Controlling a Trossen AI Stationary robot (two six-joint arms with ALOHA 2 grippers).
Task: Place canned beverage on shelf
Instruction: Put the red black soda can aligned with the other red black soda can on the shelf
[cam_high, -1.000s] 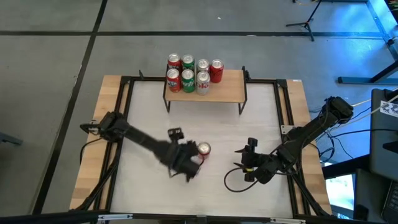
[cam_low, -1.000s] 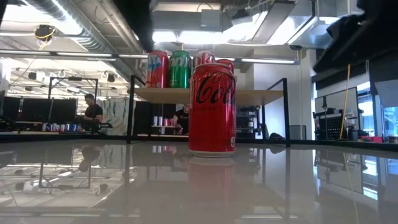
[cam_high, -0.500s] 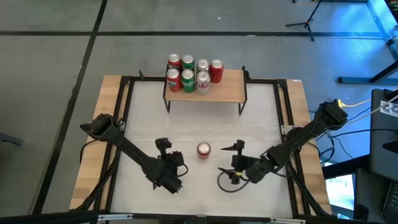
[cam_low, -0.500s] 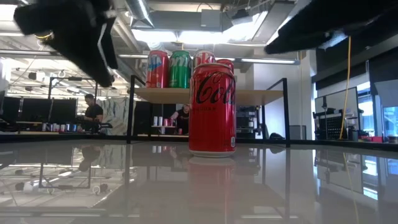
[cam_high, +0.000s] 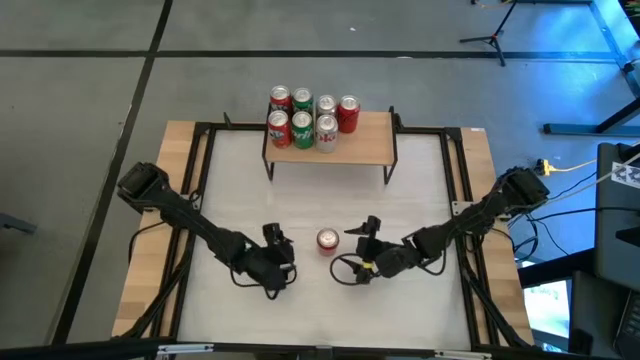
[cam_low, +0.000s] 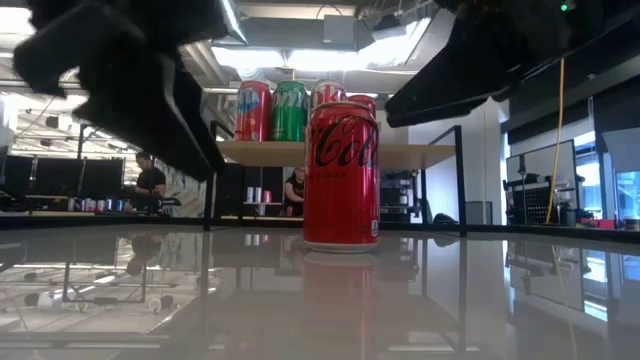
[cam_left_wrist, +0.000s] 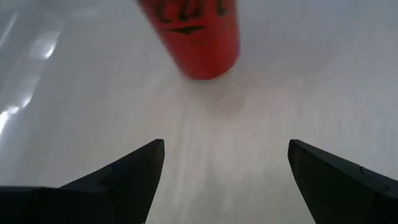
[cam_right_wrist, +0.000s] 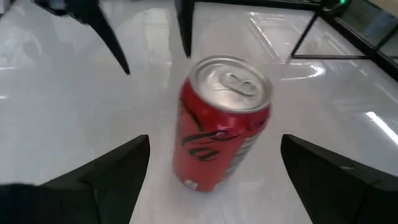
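Since a second ago my left claw (cam_high: 275, 262) had backed off the red can (cam_high: 327, 240); right claw (cam_high: 362, 248), open like the left, was closing in. Seven cans (cam_high: 305, 117) sat on the shelf (cam_high: 362, 148); this one stood mid-bench (cam_high: 420, 190), ungrabbed.

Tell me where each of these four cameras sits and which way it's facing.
High view: overhead, straight down on the table, both arms, the shelf and the red can.
Low view: at tabletop height, level across to the red can and shelf behind; dark arm parts above.
Left wrist view: on the left arm, looking past the open left gripper at the can.
Right wrist view: on the right arm, open right gripper facing the can.
All four share the red can.
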